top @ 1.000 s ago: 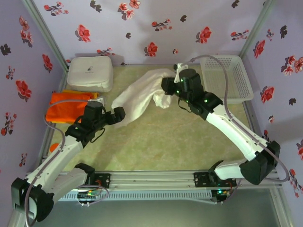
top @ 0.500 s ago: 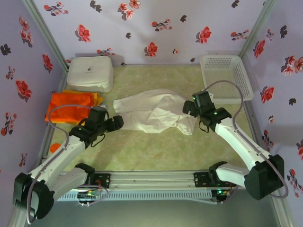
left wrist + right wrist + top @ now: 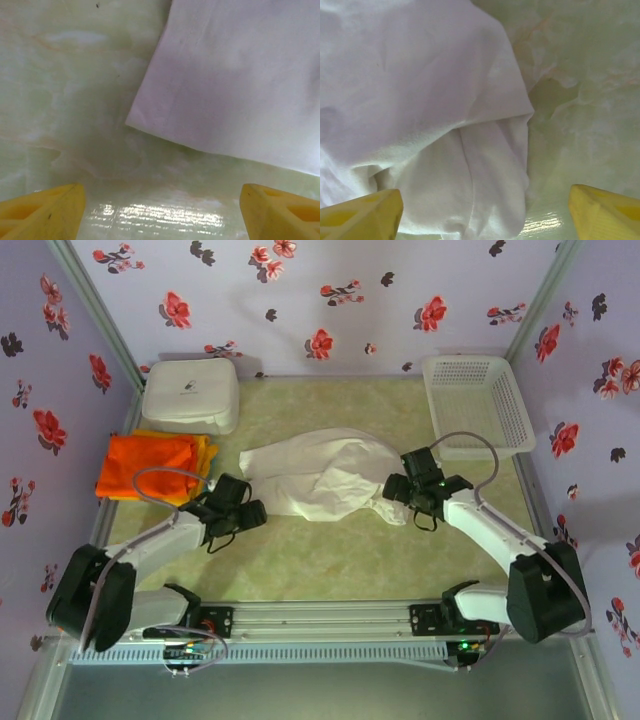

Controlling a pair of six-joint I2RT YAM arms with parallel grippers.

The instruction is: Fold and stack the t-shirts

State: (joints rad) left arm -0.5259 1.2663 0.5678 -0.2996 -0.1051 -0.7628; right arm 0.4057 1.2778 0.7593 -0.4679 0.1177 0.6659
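Off-white t-shirt [image 3: 320, 475] no longer aloft.

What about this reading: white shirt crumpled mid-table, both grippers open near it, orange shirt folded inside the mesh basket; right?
Not the basket: the top external view shows the orange shirt folded on the left, near the white box. The rest holds.

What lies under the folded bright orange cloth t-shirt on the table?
A yellow cloth t-shirt; just its edge peeks out beside the bright orange t-shirt. The rest of it is covered.
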